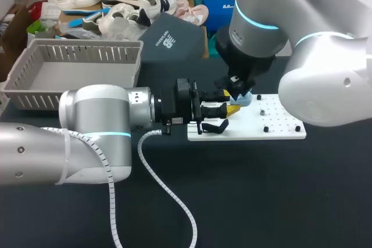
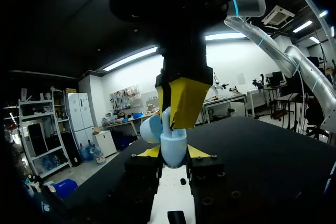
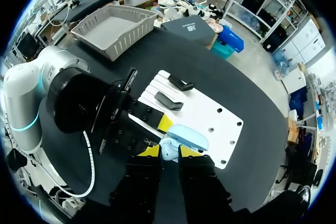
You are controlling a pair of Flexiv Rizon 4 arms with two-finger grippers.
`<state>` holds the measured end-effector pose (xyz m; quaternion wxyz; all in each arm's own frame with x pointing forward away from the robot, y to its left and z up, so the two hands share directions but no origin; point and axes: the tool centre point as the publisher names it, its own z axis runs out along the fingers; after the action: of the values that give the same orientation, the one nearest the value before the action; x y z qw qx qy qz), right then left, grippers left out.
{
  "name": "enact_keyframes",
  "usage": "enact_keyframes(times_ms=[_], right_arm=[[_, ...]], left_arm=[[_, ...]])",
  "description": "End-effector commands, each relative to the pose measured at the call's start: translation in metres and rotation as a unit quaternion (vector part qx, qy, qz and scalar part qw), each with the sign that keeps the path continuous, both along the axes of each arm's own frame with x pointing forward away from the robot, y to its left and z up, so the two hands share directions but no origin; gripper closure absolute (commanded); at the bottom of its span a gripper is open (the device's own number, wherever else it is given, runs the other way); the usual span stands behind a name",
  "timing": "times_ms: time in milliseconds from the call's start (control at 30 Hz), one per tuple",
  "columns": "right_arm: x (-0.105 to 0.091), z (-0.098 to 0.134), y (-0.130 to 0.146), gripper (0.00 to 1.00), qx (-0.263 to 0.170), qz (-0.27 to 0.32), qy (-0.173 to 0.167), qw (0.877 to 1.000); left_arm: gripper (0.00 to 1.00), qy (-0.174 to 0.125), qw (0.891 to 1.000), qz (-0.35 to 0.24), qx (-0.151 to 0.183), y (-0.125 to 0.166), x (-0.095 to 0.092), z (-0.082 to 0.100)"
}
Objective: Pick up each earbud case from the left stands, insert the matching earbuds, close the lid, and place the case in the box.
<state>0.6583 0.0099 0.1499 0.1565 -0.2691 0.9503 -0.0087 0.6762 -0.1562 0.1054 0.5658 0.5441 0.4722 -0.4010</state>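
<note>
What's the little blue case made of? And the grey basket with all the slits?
The little blue case looks like smooth plastic with a soft sheen: its rounded shell catches the light evenly. The grey basket seems to be moulded matte plastic, judging by its thin, even, slotted walls.

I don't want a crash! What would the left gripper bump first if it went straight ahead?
The light blue earbud case, already between the tips of the left gripper. Just beyond hangs the right gripper; how close is hard to tell.
</note>
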Motion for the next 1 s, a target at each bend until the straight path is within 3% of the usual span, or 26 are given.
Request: enact_keyframes(times_ms=[33, 133, 233, 1000], right_arm=[[0.0015, -0.0018, -0.0004, 0.97, 0.001, 0.000, 0.000, 1.000], [0.0015, -0.0020, -0.0008, 0.78, 0.002, 0.000, 0.000, 1.000], [0.0010, -0.0027, -0.0012, 0.72, 0.003, 0.000, 0.000, 1.000], [-0.0012, 0.0000, -0.0015, 0.64, 0.005, 0.002, -0.004, 1.000]], left_arm=[[1.00, -0.001, 1.000, 0.001, -0.002, -0.0001, -0.0005, -0.0007], [1.00, -0.001, 1.000, 0.001, -0.002, -0.0001, -0.0005, -0.0007], [1.00, -0.001, 1.000, 0.001, -0.002, -0.0001, -0.0005, -0.0007], [1.00, -0.001, 1.000, 0.001, -0.002, -0.0001, -0.0005, -0.0007]])
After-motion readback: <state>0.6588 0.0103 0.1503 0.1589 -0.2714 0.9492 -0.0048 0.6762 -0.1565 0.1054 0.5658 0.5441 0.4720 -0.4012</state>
